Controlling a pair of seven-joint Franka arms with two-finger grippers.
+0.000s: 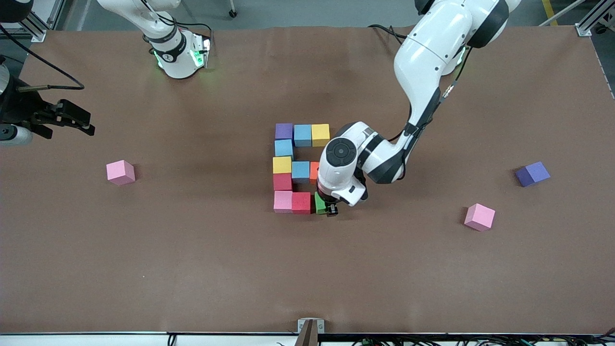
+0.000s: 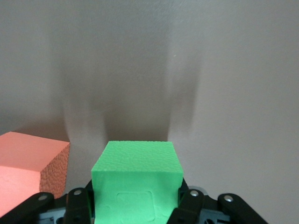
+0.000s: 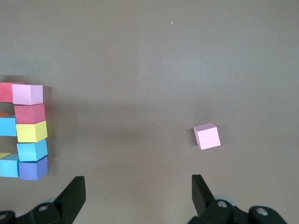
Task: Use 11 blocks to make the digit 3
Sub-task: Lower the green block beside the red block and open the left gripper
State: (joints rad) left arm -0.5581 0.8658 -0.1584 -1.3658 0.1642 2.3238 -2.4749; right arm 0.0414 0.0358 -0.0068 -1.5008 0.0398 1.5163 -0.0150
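**Front view: green cube held at the end of the lowest row**

Front view, read from its left edge: the right claw waits over the brown matte surface at the right arm's end; in the right wrist view its fingers stand wide apart with nothing between them. Nearer the front camera than that claw, a loose pink matte cube sits alone.

Mid-surface is the block figure. Its farthest row runs purple cube, light blue cube, yellow cube. Another light blue cube joins it down to the middle row: yellow cube, light blue cube, and an orange cube partly hidden by the arm. A red cube links to the nearest row: pink cube, red cube, then the small green matte cube.

The left claw is closed around that green cube, just beside the red one; the left wrist view shows its fingers pressed on the cube's sides.

Toward the left arm's end, well apart, lie a second loose pink cube and a dark blue cube.
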